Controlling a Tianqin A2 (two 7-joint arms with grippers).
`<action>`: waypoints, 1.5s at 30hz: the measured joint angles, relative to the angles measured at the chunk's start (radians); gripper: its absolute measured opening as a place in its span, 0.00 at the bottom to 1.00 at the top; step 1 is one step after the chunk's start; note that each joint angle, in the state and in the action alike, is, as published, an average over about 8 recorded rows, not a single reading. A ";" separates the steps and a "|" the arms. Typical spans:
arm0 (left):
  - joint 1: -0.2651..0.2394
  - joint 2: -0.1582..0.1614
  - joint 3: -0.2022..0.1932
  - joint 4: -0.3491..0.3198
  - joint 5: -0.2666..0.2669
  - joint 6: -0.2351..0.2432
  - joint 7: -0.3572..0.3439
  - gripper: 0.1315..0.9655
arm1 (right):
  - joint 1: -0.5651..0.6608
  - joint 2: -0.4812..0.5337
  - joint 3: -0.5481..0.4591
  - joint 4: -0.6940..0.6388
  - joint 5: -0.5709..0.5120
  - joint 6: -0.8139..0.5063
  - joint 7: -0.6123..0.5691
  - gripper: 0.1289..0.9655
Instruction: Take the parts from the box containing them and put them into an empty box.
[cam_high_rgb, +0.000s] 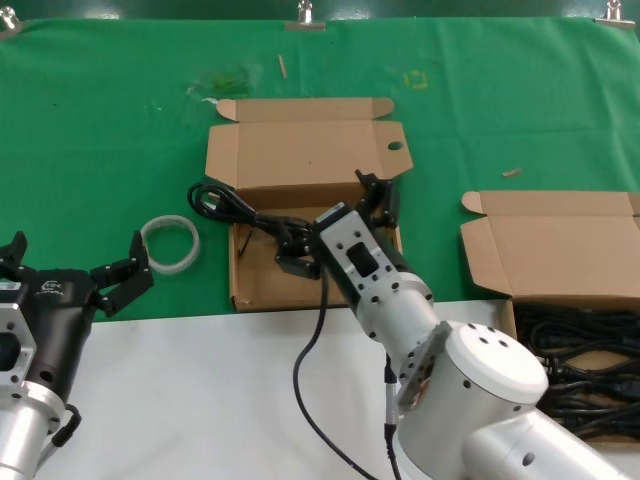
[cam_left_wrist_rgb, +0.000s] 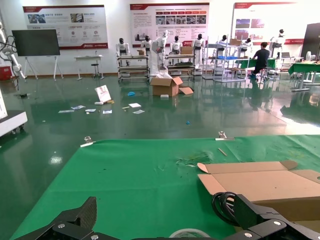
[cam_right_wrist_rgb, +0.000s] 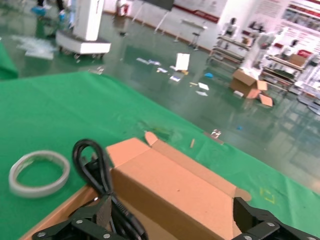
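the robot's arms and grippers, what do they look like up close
The right arm is glossy white, built of rounded joint housings dotted with small screws, with a black inset panel near the wrist and a black cable looping alongside. Its right gripper has black angular fingers. The left arm has a silver segment and a black wrist housing with a small white logo; the left gripper is black too.

I see my left gripper (cam_left_wrist_rgb: 170, 227) low in this view, its black fingers (cam_left_wrist_rgb: 75, 220) spread wide apart over the green bench (cam_left_wrist_rgb: 130, 180). Beyond them a black cable loop (cam_left_wrist_rgb: 223, 206) sits beside the brown box lid (cam_left_wrist_rgb: 260, 182).
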 joint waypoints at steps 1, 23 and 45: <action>0.000 0.000 0.000 0.000 0.000 0.000 0.000 1.00 | -0.009 0.000 0.013 0.005 -0.012 -0.008 0.015 0.76; 0.000 0.000 0.000 0.000 0.000 0.000 0.001 1.00 | -0.205 0.000 0.301 0.106 -0.292 -0.187 0.353 0.99; 0.000 0.000 0.000 0.000 0.000 0.000 0.000 1.00 | -0.403 0.000 0.591 0.209 -0.572 -0.366 0.692 1.00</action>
